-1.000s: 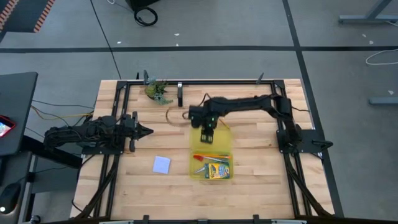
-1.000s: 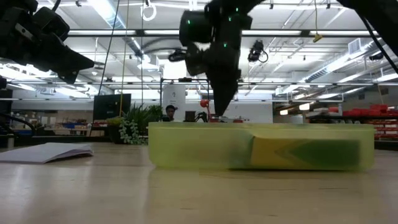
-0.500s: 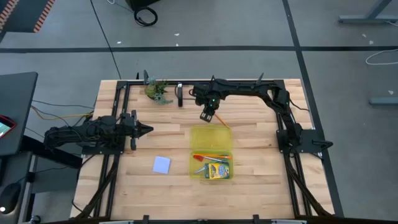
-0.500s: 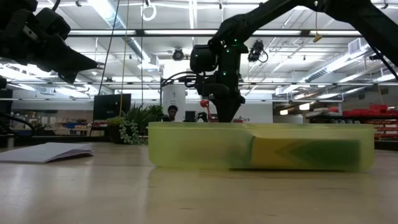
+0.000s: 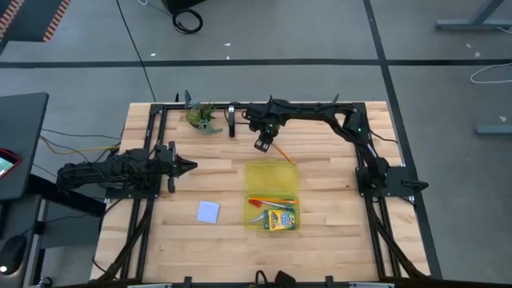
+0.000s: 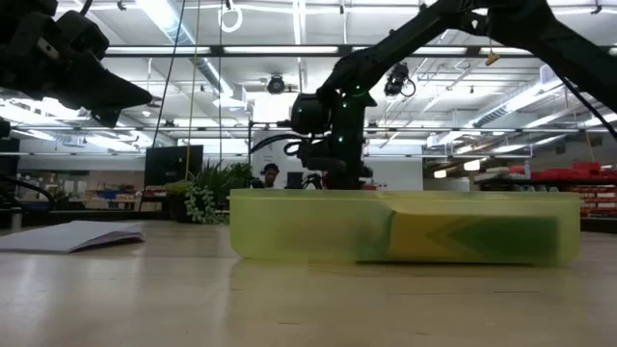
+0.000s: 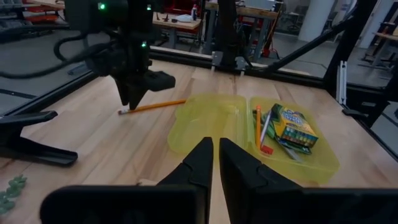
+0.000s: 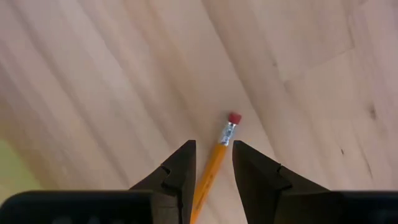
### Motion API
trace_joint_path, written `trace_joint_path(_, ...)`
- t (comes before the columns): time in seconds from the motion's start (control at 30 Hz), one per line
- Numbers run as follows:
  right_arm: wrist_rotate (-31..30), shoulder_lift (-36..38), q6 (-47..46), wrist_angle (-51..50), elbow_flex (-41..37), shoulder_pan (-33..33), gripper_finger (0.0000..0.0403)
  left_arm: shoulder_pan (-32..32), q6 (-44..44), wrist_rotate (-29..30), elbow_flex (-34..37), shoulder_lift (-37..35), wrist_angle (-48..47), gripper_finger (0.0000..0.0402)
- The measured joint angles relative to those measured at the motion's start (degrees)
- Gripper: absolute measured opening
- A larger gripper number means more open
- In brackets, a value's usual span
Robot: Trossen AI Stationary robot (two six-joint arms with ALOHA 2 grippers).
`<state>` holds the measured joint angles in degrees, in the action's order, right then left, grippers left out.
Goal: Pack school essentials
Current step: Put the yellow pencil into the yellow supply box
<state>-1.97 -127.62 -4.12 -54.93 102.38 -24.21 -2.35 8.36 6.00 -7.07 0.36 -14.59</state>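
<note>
An orange pencil (image 8: 214, 163) lies flat on the wood, just beyond the far side of the open yellow case (image 5: 272, 174). My right gripper (image 8: 212, 143) points down over its eraser end (image 8: 233, 118). It is open, one finger on each side of the shaft, not touching it. In the case's near half lie a crayon box (image 7: 292, 127), another orange pencil (image 7: 257, 123), a pen and a small red eraser (image 7: 265, 150). A pale blue note pad (image 5: 208, 211) lies flat to the case's left. My left gripper (image 7: 215, 163) waits shut at the table's left.
A green leafy clump (image 5: 202, 117) sits at the far edge, left of my right gripper. Black frame rails (image 5: 240, 105) run along the table's far and side edges. Bare wood lies between the note pad and my left arm (image 5: 120, 172).
My right gripper has gone from above the case's far half toward the table's far edge and down, and now stands over the pencil's eraser end. Nothing on the table has moved.
</note>
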Motion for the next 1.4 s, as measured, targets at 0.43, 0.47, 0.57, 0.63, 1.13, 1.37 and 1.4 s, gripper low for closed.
trace_joint_path(0.43,-0.11,-2.38,-0.19,-0.03,0.33,-0.97,0.0108,0.0,0.02,-0.04,0.0,0.0,-0.31,0.0033)
trace_joint_path(0.47,0.49,-2.37,-0.25,0.11,0.11,-1.03,0.0105,0.0,0.02,-0.02,0.0,0.0,-0.32,0.0033)
trace_joint_path(0.57,1.97,-2.25,-0.35,0.4,-0.43,-1.28,0.0092,0.01,0.0,-0.04,0.0,0.0,-0.31,0.0038)
trace_joint_path(0.63,3.25,-2.16,-0.35,0.74,-0.81,-1.36,0.0083,0.0,0.0,-0.04,0.0,0.0,-0.31,0.0041)
trace_joint_path(1.13,1.34,-2.23,3.15,0.8,-1.28,0.62,0.0027,0.0,-0.16,-0.09,0.0,0.0,-0.48,0.0045)
trace_joint_path(1.37,1.14,-1.06,3.7,-0.41,-1.45,0.76,0.0027,0.0,-0.18,-0.09,0.0,0.0,-0.5,0.0041)
trace_joint_path(1.4,1.4,-0.96,3.69,-1.88,-1.21,0.87,0.0027,0.0,-0.2,-0.09,0.0,0.0,-0.5,0.004)
